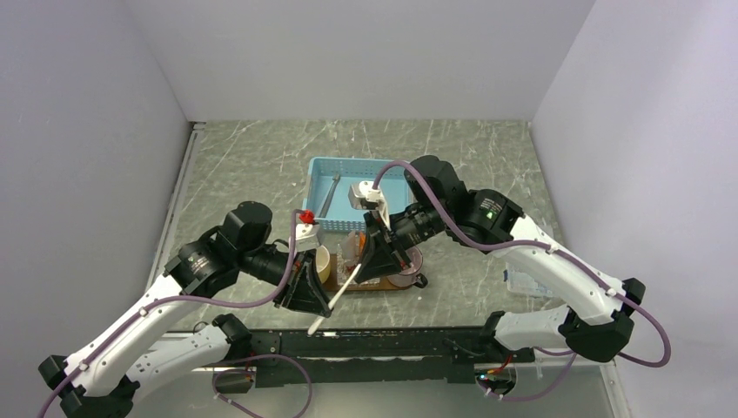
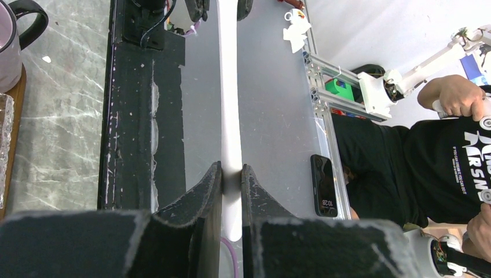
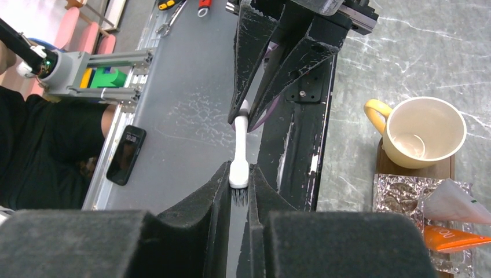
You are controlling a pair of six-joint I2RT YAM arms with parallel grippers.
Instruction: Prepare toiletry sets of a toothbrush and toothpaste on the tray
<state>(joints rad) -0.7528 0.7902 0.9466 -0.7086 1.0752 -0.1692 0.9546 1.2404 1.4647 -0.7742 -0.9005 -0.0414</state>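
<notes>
The toothbrush [image 1: 336, 299] hangs toward 7 o'clock of the tray [image 3: 444, 169]; left jaws clamp its handle, right jaws clamp its bristle head; likely a hand-over so it can be laid flat.

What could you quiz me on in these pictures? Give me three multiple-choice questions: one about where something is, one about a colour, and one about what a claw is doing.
1. Where does the cream cup stand?
A. in the basket
B. on the tray
C. between a gripper's fingers

2. What colour is the basket?
A. light blue
B. red
C. green

3. What is the left gripper doing?
A. standing open and empty
B. shut on the toothbrush
C. shut on the cup

Answers:
1. B: the cream cup sits on the brown tray.
2. A: the mesh basket is light blue.
3. B: the left gripper pinches the white toothbrush between its fingers.
</notes>
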